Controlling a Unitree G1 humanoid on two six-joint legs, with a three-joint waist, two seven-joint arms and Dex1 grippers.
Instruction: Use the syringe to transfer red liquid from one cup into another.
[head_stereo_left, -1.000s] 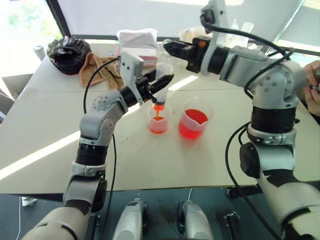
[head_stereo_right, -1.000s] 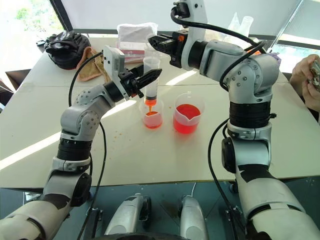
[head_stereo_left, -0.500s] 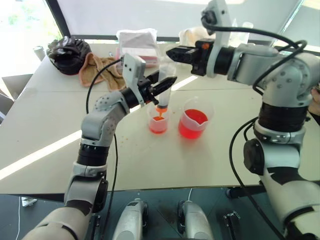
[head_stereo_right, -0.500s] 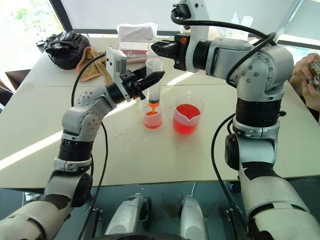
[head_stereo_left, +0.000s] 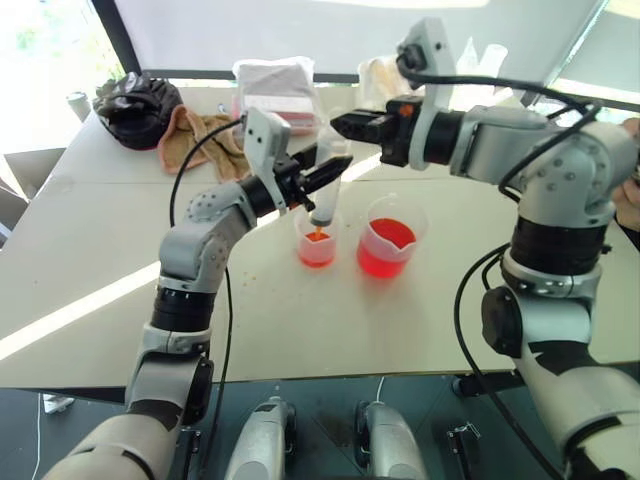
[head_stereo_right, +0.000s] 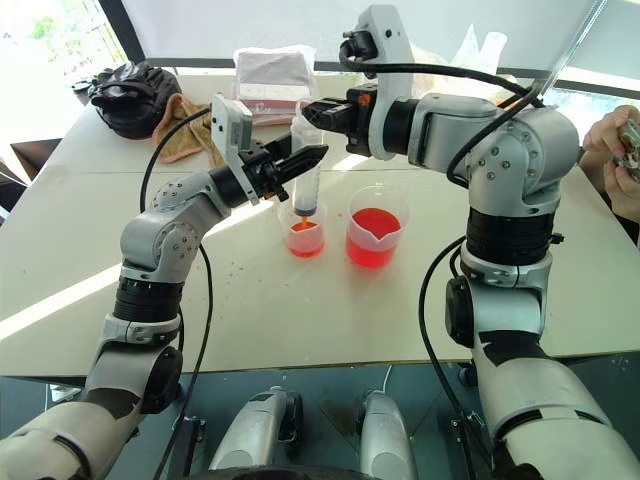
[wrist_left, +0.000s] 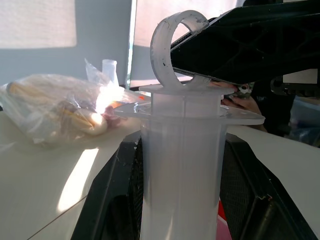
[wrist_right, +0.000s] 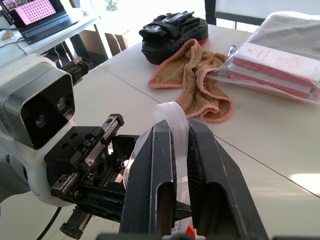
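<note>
Left gripper (head_stereo_right: 312, 153) fingers clamped on the barrel of the syringe (head_stereo_right: 306, 170), holding it upright over the smaller beaker (head_stereo_right: 303, 235), orange tip down inside its mouth. Right gripper (head_stereo_right: 318, 110) fingers closed on the plunger ring (wrist_left: 176, 46) at the top of the syringe. Smaller beaker holds a little red liquid (head_stereo_right: 302, 246); the larger beaker (head_stereo_right: 374, 238) stands just beside it on the desk (head_stereo_right: 300, 310), with more red liquid. Towel (wrist_right: 196, 80), black bag (head_stereo_left: 137, 106) and a plastic-wrapped packet (wrist_right: 280, 70) lie at the far side.

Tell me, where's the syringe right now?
The syringe stands upright mid-table, tip in the smaller beaker, just left of the larger beaker.
</note>
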